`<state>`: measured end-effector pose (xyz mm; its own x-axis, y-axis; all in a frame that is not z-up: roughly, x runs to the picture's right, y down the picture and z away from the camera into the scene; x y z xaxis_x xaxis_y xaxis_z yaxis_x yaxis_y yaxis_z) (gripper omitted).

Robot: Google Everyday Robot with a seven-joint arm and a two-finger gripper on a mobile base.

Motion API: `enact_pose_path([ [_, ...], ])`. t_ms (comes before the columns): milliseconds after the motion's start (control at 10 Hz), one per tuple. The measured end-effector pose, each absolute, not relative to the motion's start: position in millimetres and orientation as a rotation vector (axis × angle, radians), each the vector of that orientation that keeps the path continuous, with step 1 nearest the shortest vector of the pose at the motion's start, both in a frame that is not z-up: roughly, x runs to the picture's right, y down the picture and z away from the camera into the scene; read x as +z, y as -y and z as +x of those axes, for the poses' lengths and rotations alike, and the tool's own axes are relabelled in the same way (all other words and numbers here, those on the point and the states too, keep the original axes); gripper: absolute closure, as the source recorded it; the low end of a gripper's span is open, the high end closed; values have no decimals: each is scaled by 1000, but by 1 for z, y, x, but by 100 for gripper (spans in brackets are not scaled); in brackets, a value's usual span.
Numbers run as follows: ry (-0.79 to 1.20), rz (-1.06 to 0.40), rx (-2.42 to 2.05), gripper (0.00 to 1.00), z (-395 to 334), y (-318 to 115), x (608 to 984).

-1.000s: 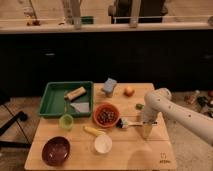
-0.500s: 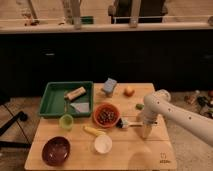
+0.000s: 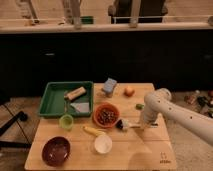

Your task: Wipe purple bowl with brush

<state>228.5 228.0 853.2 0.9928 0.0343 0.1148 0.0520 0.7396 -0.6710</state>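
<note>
Pickup step — your gripper (image 3: 144, 122) sits at the brush (image 3: 126, 124) handle, grasp can't be told; next, carry it to the purple bowl (image 3: 56, 150).

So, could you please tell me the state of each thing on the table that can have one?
purple bowl: upright, empty, far from the brush.
brush: lying right of the orange bowl, handle end at the gripper.
gripper: low, at the brush's handle end.
orange bowl: upright, dark contents inside.
white cup: upright, looks empty.
green tray: holds a wooden block.
</note>
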Motion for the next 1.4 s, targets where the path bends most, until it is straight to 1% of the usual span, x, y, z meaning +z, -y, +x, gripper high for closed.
enact_pose_path([
  [300,125,-741,-8,100,230,-229,852],
  [600,130,-703,1,100,233,-222,854],
  [1400,154,-637,16,100,231,-200,835],
])
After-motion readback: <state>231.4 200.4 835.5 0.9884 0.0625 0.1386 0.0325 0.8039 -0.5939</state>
